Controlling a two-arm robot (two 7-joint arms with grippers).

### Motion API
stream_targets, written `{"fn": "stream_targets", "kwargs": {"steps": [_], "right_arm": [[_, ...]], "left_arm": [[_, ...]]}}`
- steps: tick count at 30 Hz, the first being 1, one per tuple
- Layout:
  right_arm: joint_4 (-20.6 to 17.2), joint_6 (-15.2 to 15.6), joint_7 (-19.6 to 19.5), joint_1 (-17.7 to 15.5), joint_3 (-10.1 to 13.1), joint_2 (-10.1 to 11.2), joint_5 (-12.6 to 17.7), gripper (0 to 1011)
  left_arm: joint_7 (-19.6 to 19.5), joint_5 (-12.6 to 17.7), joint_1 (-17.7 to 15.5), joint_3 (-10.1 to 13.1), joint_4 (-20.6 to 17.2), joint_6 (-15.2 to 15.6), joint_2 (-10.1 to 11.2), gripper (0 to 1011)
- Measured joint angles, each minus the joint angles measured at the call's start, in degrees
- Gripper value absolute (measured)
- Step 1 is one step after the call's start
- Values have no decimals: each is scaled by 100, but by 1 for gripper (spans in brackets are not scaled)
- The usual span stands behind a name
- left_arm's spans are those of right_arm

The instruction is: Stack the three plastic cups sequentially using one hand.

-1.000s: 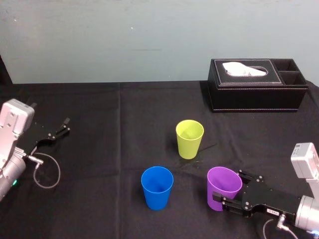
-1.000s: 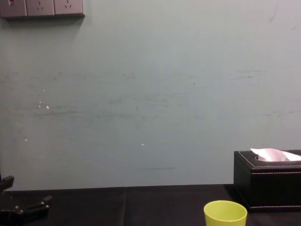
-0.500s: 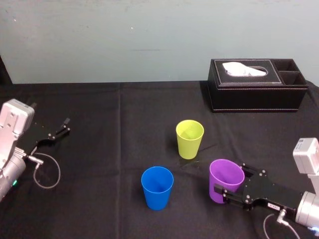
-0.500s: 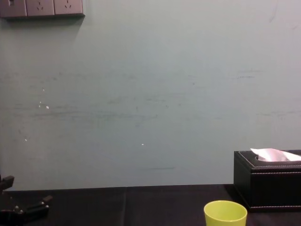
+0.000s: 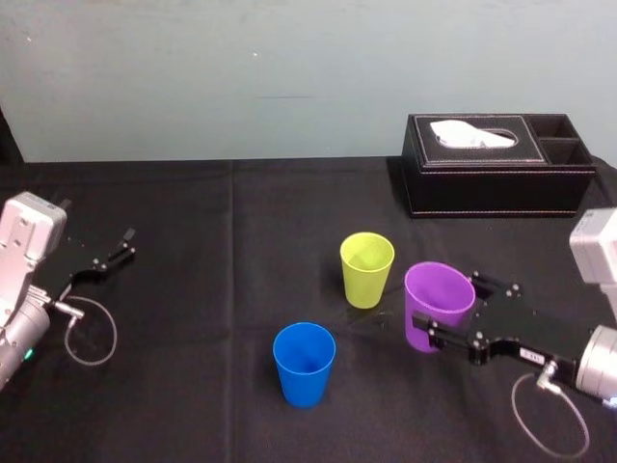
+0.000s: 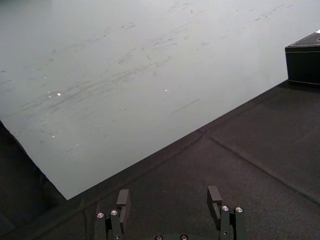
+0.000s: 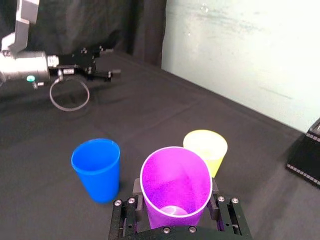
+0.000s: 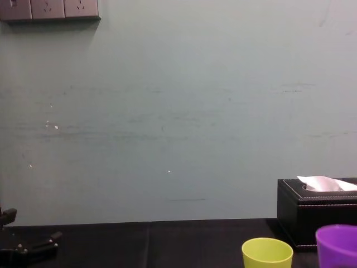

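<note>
**Purple cup held in the right gripper, beside the yellow-green cup**

Head view: my right gripper [image 5: 448,313] reaches in from the right edge and pinches the purple cup [image 5: 436,289], one finger on each side of its wall. The cup is tilted, its open mouth up, and it sits just to the right of the yellow-green cup [image 5: 366,268] without touching it. Its base is clear of the table [image 5: 193,241]. The yellow-green cup stands upright near the middle of the black cloth. The blue cup [image 5: 304,362] stands upright nearer to me and to the left, apart from both others. A black tissue box [image 5: 496,178] rests at the far right of the table, well behind the cups.

Right wrist view: the purple cup [image 7: 175,185] sits between the two fingers [image 7: 131,207], with the blue cup [image 7: 96,167] and the yellow-green cup [image 7: 206,149] beyond it.

Chest view: the purple rim [image 8: 336,245] stands higher than the yellow-green rim [image 8: 267,251].

Left arm: the left gripper [image 5: 120,246] is parked at the left edge of the table; its fingers [image 6: 122,200] are spread and hold nothing.
</note>
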Motion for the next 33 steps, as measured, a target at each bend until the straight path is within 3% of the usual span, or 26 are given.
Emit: {"fn": "stream_targets", "kwargs": {"steps": [6, 12, 21, 33], "right_arm": [[-136, 428, -145, 273, 11, -62, 130, 728], [-169, 653, -237, 588, -61, -143, 199, 728], [-47, 768, -332, 1093, -238, -282, 121, 728], [418, 930, -403, 1792, -699, -599, -228, 728]], "left_arm": [[0, 0, 0, 0, 0, 0, 0, 1011], [0, 0, 0, 0, 0, 0, 0, 1012], [0, 0, 0, 0, 0, 0, 0, 1012], [0, 0, 0, 0, 0, 0, 0, 1011]]}}
